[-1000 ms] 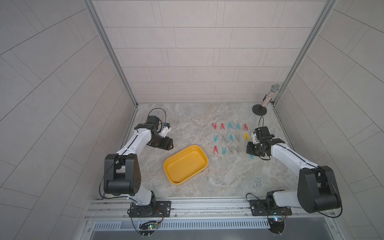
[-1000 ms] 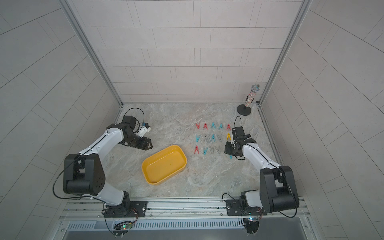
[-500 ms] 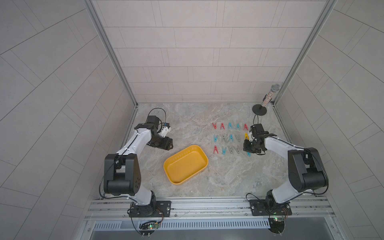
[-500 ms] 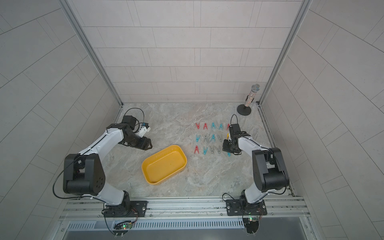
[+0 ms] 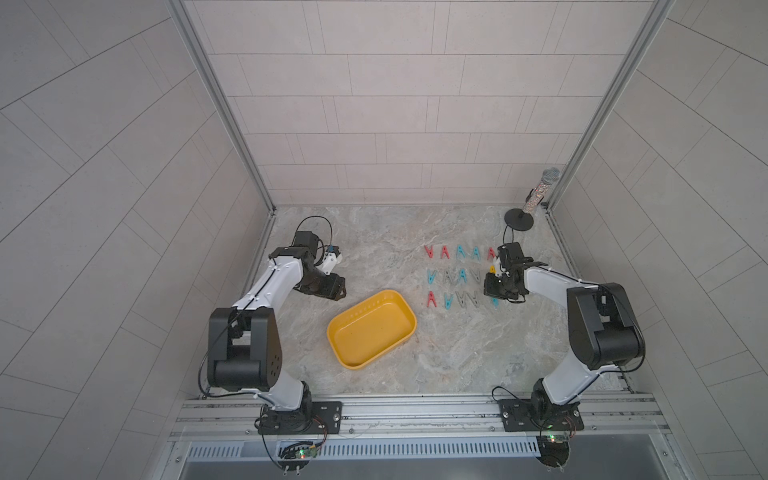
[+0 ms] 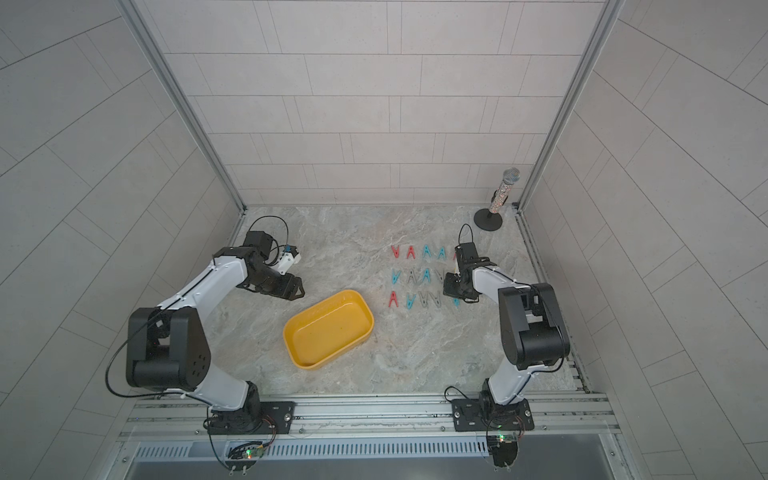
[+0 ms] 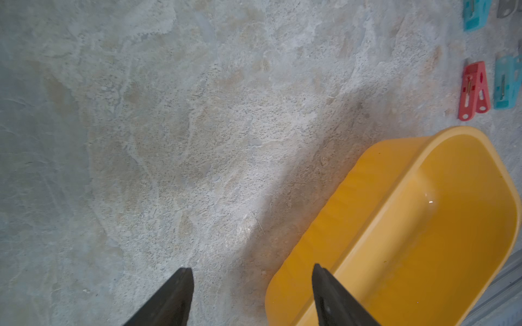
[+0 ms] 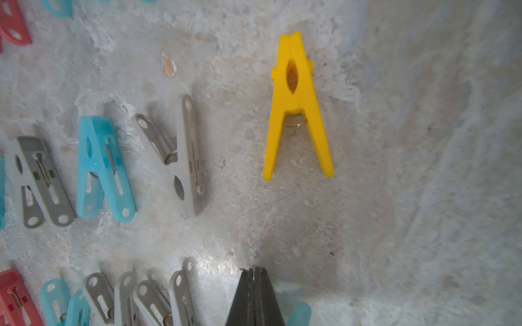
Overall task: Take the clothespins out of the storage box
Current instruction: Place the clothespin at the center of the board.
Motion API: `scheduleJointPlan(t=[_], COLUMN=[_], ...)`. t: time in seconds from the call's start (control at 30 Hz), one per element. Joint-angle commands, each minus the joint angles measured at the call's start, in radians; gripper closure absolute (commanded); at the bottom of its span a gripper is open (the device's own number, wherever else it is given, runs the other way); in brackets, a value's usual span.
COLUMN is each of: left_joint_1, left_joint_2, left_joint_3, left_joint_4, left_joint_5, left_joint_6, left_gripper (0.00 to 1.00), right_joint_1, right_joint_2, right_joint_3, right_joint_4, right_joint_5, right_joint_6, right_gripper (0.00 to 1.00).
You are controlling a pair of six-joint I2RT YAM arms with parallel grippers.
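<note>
On the tabletop (image 5: 415, 365) sits the storage box (image 5: 370, 332); the left gripper (image 7: 251, 272) hovers just beside its rim, jaws partly apart. The right gripper (image 8: 254, 271) — jaws pressed together, holding a teal clothespin — hangs over the clothespins (image 5: 457, 276), in three rows right of the box; a yellow clothespin (image 8: 296, 107) lies near its tips.

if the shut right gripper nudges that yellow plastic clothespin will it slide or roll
The yellow A-shaped plastic clothespin lies flat, so it would probably slide or spin rather than roll. It looks rigid and small, so likely light and easy to skid across the marbled tabletop.
</note>
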Motion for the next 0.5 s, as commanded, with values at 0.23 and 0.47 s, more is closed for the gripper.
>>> scheduleJointPlan(t=[0.23,0.47], left_joint_1=[-0.001,-0.002], left_joint_2=[-0.007,-0.010], left_joint_3=[0.000,0.000], left_joint_4=[-0.008,-0.009], left_joint_5=[0.000,0.001], left_joint_6=[0.003,0.003], left_gripper=[0.26,0.26], right_joint_1=[-0.002,-0.003], right_joint_2=[-0.004,0.002], right_joint_3=[-0.028,-0.036], right_joint_4=[-0.007,-0.007], right_joint_5=[0.044,0.035], right_joint_6=[0.007,0.010], right_gripper=[0.93,0.88])
